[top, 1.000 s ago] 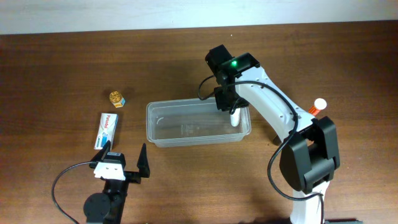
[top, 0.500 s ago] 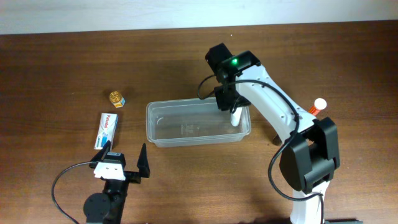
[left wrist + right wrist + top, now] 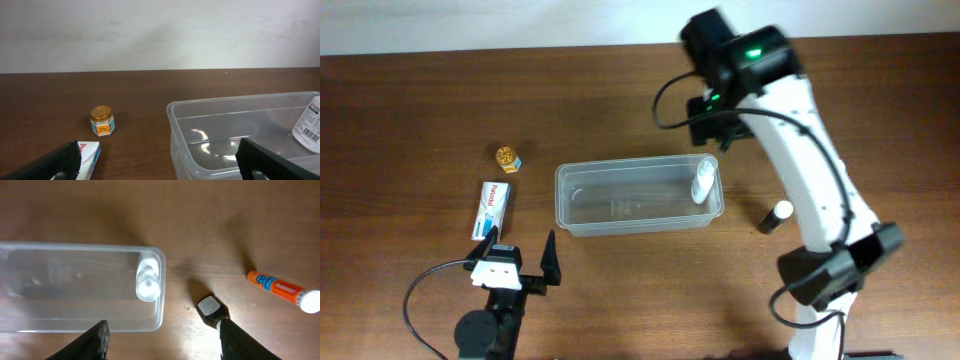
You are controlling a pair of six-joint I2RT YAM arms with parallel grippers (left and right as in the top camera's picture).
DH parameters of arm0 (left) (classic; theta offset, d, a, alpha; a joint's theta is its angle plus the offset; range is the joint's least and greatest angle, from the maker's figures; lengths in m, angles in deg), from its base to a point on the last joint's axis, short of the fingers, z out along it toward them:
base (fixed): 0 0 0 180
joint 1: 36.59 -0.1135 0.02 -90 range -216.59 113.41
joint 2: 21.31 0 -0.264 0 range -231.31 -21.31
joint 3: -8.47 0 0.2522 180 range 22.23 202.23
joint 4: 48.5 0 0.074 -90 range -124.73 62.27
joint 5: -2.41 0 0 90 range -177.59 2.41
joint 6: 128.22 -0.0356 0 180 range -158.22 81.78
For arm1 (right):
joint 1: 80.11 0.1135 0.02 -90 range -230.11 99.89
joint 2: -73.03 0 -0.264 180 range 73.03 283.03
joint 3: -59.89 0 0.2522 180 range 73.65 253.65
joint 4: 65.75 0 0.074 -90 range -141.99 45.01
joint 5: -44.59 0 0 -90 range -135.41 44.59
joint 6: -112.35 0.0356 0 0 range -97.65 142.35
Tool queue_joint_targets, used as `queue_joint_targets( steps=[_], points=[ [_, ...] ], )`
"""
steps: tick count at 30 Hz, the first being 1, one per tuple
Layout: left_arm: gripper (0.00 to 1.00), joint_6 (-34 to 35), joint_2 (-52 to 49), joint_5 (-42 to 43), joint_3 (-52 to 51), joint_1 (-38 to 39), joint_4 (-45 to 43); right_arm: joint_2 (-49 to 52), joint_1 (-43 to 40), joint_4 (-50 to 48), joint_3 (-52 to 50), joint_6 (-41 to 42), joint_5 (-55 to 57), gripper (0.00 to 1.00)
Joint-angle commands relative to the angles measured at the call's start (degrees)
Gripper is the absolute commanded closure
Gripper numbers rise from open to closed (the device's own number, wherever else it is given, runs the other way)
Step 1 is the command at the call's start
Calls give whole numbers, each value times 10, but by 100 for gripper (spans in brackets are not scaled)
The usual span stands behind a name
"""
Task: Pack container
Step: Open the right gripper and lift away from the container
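The clear plastic container sits mid-table. A white bottle is inside it at the right end. My right gripper is open and empty, raised above the container's far right corner. In the right wrist view the container and the white bottle lie below my open right gripper. My left gripper is open and empty near the front edge, left of the container. In the left wrist view the container with the bottle is ahead of the left gripper.
A small dark bottle with a white cap lies right of the container. An orange tube lies further right, hidden by the arm in the overhead view. A white and blue box and a gold-lidded jar are on the left.
My right gripper has let go of the white bottle and risen up and away from the container's right end. The bottle stays in the container. The left arm has not moved.
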Motion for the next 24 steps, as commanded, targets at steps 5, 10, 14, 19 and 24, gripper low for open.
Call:
queue_joint_targets(
  steps=[5, 10, 14, 19, 24],
  points=[
    [1, -9, 1, -4, -2, -2, 3, -90, -83, 5, -27, -3, -103, 38],
    [1, -9, 1, -4, -2, -2, 3, -179, -137, 5, -167, -10, -93, 38],
    [1, -9, 1, -4, -2, -2, 3, -231, -170, 0, -283, -14, -73, 38],
    [1, -9, 1, -4, -2, -2, 3, -240, -175, -49, -398, -36, -63, 46],
    [1, -9, 1, -4, -2, -2, 3, -239, -175, -142, -502, -35, -63, 46]
  ],
)
